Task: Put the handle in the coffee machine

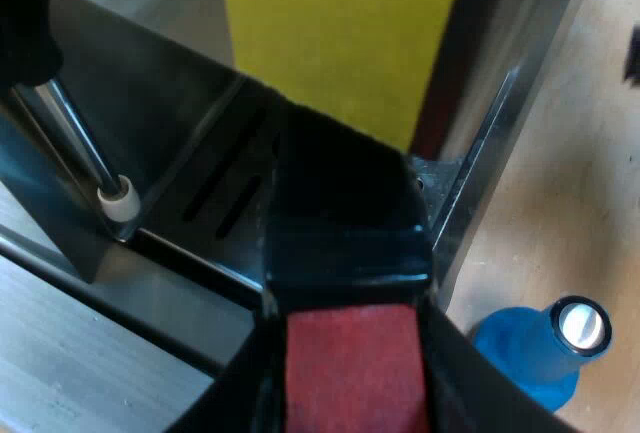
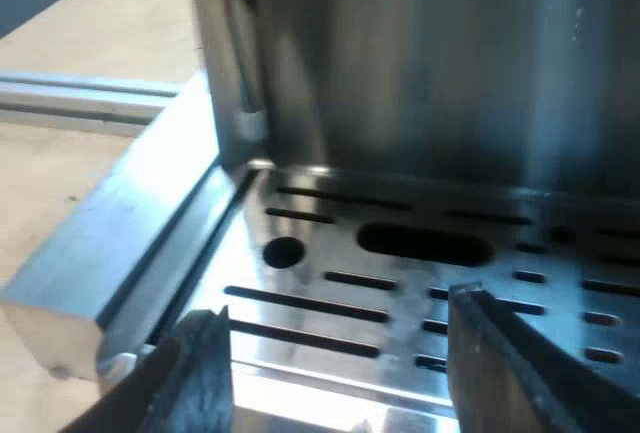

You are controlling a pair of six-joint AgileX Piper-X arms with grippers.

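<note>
1. Fingers [image 1: 235, 398] of the left gripper [image 1: 350, 393] are clenched on the handle [image 1: 340, 223], one on each side of its red end [image 1: 350, 363].
2. Fingers [image 2: 200, 373] of the right gripper [image 2: 340, 373] are spread apart and grasp nothing. They hang low over the tray [image 2: 330, 303].
3. The handle is at the front of the machine [image 1: 500, 103], over the slotted tray, pointing in toward the yellow panel [image 1: 340, 33]. The steam wand [image 1: 80, 143] stands just beside it.
4. Done, as I judge it: the handle is picked up and brought to the machine.
5. The metal head is hidden behind the handle, so I cannot tell whether it is seated or locked under the machine.
6. Left, most likely: confirm the seating, twist it to lock if needed, then release.
7. A blue tamper [image 1: 545, 353] stands on the table near the machine's corner, clear of the work.
</note>
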